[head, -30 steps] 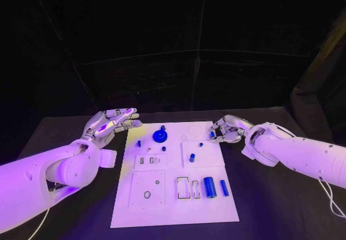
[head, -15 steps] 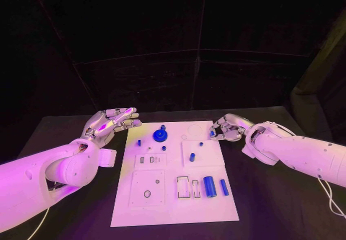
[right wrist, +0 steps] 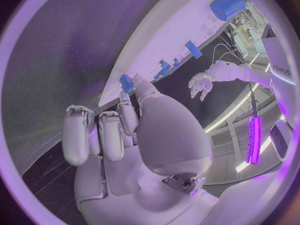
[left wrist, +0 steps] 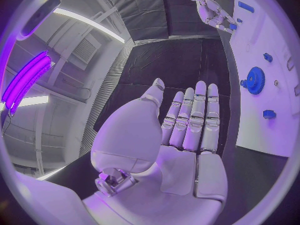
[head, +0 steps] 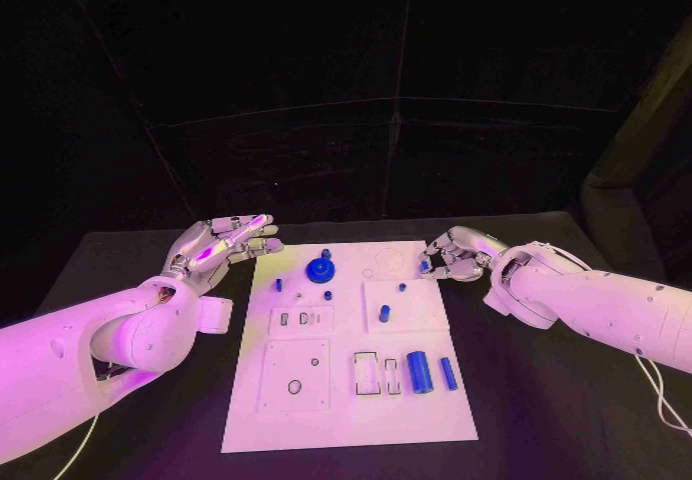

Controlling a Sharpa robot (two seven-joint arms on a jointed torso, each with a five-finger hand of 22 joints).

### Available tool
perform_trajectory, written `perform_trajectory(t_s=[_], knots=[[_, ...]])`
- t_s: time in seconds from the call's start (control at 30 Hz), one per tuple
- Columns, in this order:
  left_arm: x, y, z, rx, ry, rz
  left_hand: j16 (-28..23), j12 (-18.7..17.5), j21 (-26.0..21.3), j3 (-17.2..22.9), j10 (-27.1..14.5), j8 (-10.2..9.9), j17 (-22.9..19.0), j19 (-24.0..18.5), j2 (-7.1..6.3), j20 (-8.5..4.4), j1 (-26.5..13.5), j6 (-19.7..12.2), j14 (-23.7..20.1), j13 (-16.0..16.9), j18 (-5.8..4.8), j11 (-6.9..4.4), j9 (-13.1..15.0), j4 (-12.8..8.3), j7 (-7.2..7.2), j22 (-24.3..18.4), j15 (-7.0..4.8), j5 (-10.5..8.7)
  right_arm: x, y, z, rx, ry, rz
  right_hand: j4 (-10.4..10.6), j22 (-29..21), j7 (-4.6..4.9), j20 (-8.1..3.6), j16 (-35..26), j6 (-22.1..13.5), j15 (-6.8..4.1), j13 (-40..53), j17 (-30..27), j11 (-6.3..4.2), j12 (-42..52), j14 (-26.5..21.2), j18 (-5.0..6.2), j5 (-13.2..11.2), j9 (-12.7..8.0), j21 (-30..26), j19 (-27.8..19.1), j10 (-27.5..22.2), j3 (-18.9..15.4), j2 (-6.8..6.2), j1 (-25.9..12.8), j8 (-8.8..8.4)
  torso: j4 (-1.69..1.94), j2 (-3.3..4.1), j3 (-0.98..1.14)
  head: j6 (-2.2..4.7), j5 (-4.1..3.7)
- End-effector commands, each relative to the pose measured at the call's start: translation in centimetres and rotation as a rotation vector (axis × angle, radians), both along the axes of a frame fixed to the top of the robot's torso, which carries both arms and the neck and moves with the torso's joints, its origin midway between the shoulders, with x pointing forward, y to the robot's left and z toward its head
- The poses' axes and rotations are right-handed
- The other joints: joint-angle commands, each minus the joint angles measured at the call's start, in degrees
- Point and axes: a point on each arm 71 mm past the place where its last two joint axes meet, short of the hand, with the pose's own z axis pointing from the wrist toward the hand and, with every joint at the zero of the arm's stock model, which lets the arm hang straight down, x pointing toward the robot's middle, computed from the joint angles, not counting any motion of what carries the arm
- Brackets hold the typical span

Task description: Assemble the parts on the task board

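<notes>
At left of centre, the left robot hand (head: 219,245) is hovering open beside the white rectangular task board (head: 346,400). At right, the right robot hand (head: 450,257) is pinching a small blue part (right wrist: 127,83) over the board's upper right edge. Next, it likely needs seating in a socket.

I'm working in what looks like a robotics lab or test cell. The desk (head: 548,400) is draped in black and closed in behind by black curtains (head: 361,150) hung on a frame. My left wrist camera catches an industrial ceiling with a vent grille (left wrist: 84,50) and strip lights (left wrist: 87,24), plus a glowing purple lamp (left wrist: 25,77). A white task board (head: 346,420) lies centred on the desk.
</notes>
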Motion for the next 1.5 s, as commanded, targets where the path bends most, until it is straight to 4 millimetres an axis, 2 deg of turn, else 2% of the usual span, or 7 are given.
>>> perform_trajectory(t_s=[0.03, 0.37, 0.53, 0.87, 1.17, 1.5], knots=[[-0.02, -0.16, 0.14, -0.004, -0.008, -0.015, 0.1, 0.0, -0.1, -0.2, 0.3, 0.2, 0.0, 0.4, 0.64, 0.1, -0.1, 0.4, 0.2, 0.0, 0.9, 0.13, 0.0, -0.3, -0.02, 0.0, 0.16, -0.23, 0.02, 0.15, 0.09, 0.006, 0.0, 0.014, -0.4, 0.7, -0.05, 0.05, 0.3, 0.8, -0.05, 0.0, 5.8, -0.1, 0.4, 4.2, -0.65, -0.5, 0.0, 0.2, 0.2, 0.5, 0.1, 0.48, 0.1, 0.35, -0.04, 0.02, -0.03, -0.07, -0.14], [-0.02, -0.14, 0.14, -0.004, -0.008, -0.014, 0.0, -0.1, -0.1, -0.2, 0.2, 0.1, 0.0, 0.4, 0.68, 0.1, -0.1, 0.3, 0.2, 0.0, 0.89, 0.15, 0.0, -0.3, -0.01, 0.0, 0.18, -0.24, 0.13, 0.09, 0.02, -0.02, -0.004, -0.002, -1.7, 0.7, -0.81, -0.38, 0.3, 3.4, -0.56, 0.4, 6.1, -0.74, 0.7, 4.3, -0.63, -4.6, 0.1, 0.2, 0.2, 0.9, 1.9, 2.18, 0.4, 1.12, 0.03, 0.01, 0.01, -0.53, -0.41], [-0.06, -0.16, 0.16, -0.004, -0.008, -0.014, -0.1, -0.2, -0.2, -0.2, 0.1, 0.0, 0.0, 0.4, 0.73, 0.11, -0.2, 0.3, 0.2, 0.0, 0.88, 0.19, 0.0, -0.3, 0.05, -0.1, 0.2, -0.24, 0.18, 0.04, 0.05, -0.03, -0.012, -0.011, -1.8, 0.7, -0.84, -0.41, 0.3, 3.4, -0.6, 0.4, 6.1, -0.79, 0.7, 4.3, -0.63, -4.7, 0.1, 0.2, 0.2, 0.9, 2.0, 2.23, 0.4, 1.12, -0.01, -0.03, 0.0, -0.78, -0.72], [-0.09, -0.16, 0.18, -0.004, -0.008, -0.014, -0.1, -0.2, -0.2, -0.3, 0.1, 0.0, 0.0, 0.4, 0.75, 0.12, -0.3, 0.2, 0.2, 0.0, 0.87, 0.23, -0.1, -0.2, 0.09, -0.1, 0.22, -0.24, 0.31, 0.53, -0.05, -0.047, -0.013, -0.009, -2.1, 0.7, -0.84, -0.47, 0.3, 3.3, -0.65, 0.3, 6.2, -0.81, 0.6, 4.3, -0.63, -4.8, 0.0, 0.2, 0.2, 0.9, 2.3, 2.28, 0.5, 0.97, 0.06, -0.03, 0.02, -1.0, -0.76], [-0.1, -0.17, 0.18, -0.004, -0.008, -0.014, -0.1, -0.3, -0.2, -0.3, 0.1, -0.1, 0.0, 0.4, 0.76, 0.12, -0.4, 0.2, 0.2, -0.1, 0.87, 0.24, -0.1, -0.2, 0.11, -0.1, 0.23, -0.24, 0.52, 0.65, -0.1, -0.071, -0.025, -0.026, -2.4, 0.6, -0.87, -0.52, 0.3, 3.5, -0.68, 0.2, 6.2, -0.84, 0.5, 4.3, -0.62, -4.7, -0.1, 0.2, 0.2, 0.8, 2.8, 2.57, 0.6, 0.94, -0.02, -0.02, -0.01, -1.1, -0.69], [-0.13, -0.13, 0.18, -0.004, -0.006, -0.015, -0.1, -0.3, -0.2, -0.3, 0.1, -0.1, 0.0, 0.4, 0.76, 0.12, -0.4, 0.2, 0.2, -0.1, 0.87, 0.24, -0.1, -0.2, 0.11, -0.1, 0.23, -0.24, 0.46, 0.82, 0.37, -0.087, -0.095, -0.027, -3.9, 0.6, -1.75, -0.96, 0.3, 6.2, -1.22, 0.2, 6.4, -1.55, 0.3, 4.3, -0.61, -4.5, 0.2, 0.2, 0.2, 0.8, 5.1, 3.22, 0.9, 1.95, -0.01, -0.06, 0.04, -1.2, -0.64]])
